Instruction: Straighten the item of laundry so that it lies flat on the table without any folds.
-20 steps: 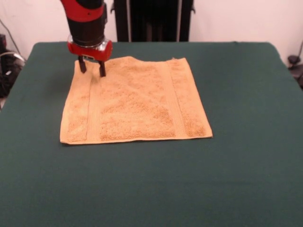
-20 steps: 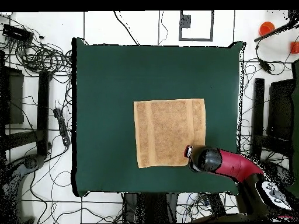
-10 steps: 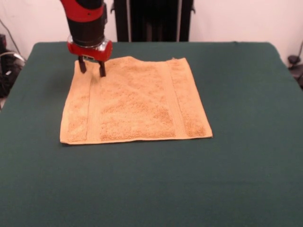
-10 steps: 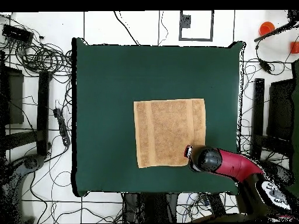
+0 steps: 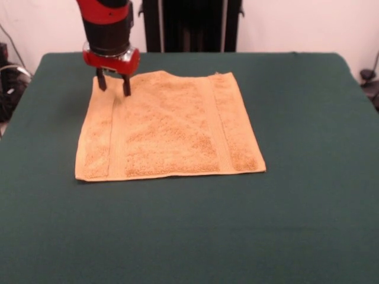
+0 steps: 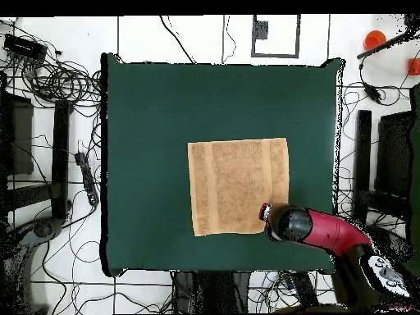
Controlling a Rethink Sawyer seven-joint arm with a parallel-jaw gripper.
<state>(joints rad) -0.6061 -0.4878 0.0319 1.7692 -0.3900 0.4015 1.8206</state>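
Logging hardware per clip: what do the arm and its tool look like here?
The arm is a round red shell with a black band. A red collar sits below it, with the tool as two short dark prongs. From overhead, the arm shows dark red.

Golden-tan towel (image 5: pixel 169 127) lies spread flat, squarish, on the green table (image 5: pixel 308 177).

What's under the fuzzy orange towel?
The golden tan-orange terry towel lies spread flat on the dark green cloth-covered table. Green cloth shows all around it. Whatever lies directly beneath is covered. The red and black gripper is open above one corner.
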